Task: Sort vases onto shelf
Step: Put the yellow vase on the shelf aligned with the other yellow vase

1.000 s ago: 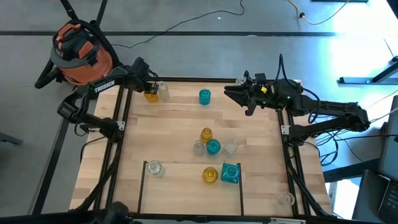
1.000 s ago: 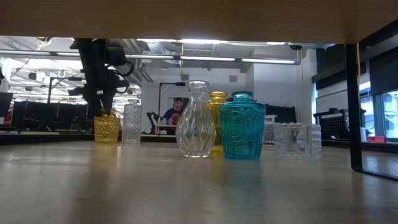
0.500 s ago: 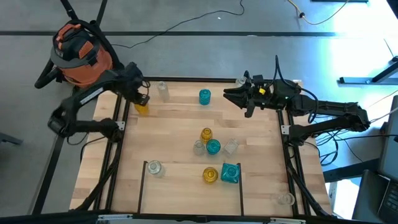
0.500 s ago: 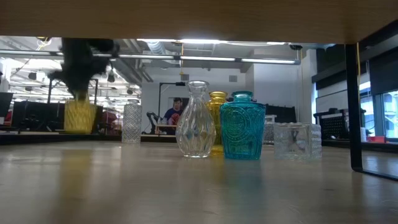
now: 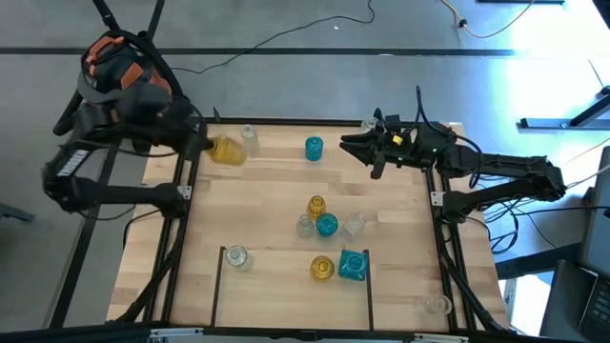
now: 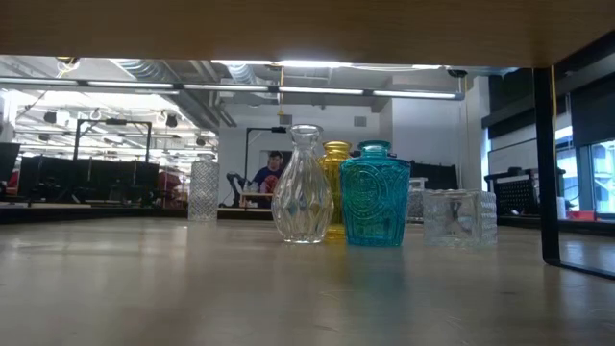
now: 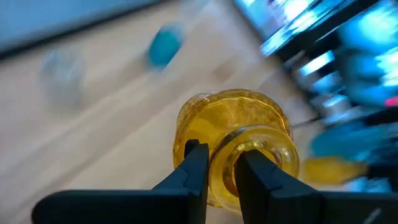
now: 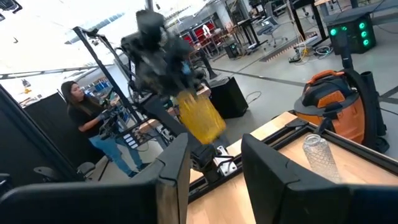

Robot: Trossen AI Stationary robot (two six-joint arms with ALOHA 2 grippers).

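My left gripper (image 5: 206, 146) (image 7: 222, 163) hangs in the air over the table's far left corner, shut on an amber-yellow vase (image 5: 227, 151) (image 7: 233, 134), which also shows far off in the right wrist view (image 8: 198, 116). My right gripper (image 5: 358, 151) (image 8: 214, 155) waits open above the far right part of the table (image 5: 276, 176). A clear vase (image 5: 250, 139) and a teal one (image 5: 314, 147) stand on their bases along the far edge. Several more vases stand mid-table (image 5: 327, 225) and near the front (image 5: 353, 264). My left gripper has the amber vase by the rim of its mouth (image 7: 225, 155), one finger (image 7: 251, 169) inside the neck and one (image 7: 195, 167) outside. The vase is lifted clear of the table and tilted, its base pointing away from the fingers toward the table's right.
Black frame rails (image 5: 181, 191) run along both sides and the far edge. An orange vacuum (image 5: 119, 81) sits beyond the far left corner. One clear vase (image 5: 437, 305) stands by the near right corner. A person (image 8: 81, 118) works in the room behind. Bare wood lies left of centre (image 5: 248, 205).
My left gripper has picked the amber vase up off the far left corner beside the clear vase, carried it up out of the low view, and tipped it over sideways. The clear vase stayed put. My right gripper has kept almost still.
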